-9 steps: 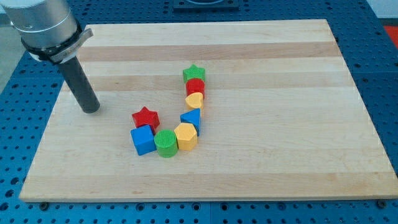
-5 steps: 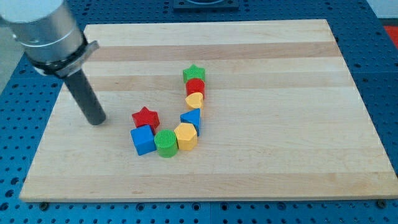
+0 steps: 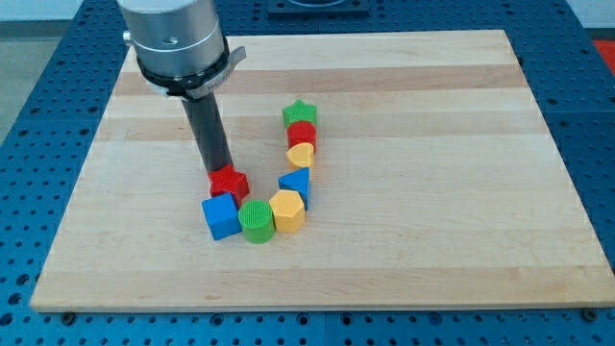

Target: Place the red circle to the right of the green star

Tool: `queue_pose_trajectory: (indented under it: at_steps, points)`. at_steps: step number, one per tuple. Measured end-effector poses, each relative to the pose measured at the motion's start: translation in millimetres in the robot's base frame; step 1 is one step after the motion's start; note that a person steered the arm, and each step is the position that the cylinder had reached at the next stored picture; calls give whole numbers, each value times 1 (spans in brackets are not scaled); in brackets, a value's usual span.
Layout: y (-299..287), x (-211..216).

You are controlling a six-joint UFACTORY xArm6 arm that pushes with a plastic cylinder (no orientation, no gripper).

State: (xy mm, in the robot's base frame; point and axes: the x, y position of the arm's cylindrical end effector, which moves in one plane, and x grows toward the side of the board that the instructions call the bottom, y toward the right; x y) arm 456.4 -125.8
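Note:
The green star point(image 3: 300, 111) sits near the board's middle, at the top of a curved row of blocks. The red circle point(image 3: 302, 134) touches it just below. My tip point(image 3: 220, 173) is well to the left of both, at the upper left edge of the red star point(image 3: 231, 181), touching it or nearly so. The rod rises from there toward the view's top left.
Below the red circle run a yellow block point(image 3: 301, 155), a blue triangle point(image 3: 296, 182), a yellow hexagon point(image 3: 287, 210), a green cylinder point(image 3: 257, 220) and a blue cube point(image 3: 220, 214). The wooden board point(image 3: 432, 144) lies on a blue perforated table.
My tip has swept right and slightly down, from the board's left side to the red star. The star has shifted slightly right; no other block has visibly moved.

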Motion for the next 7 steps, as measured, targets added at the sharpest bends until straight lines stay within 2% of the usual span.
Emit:
queue_pose_trajectory:
  at_steps: [5,7]
  points:
    - [19,-17]
    - [50,-24]
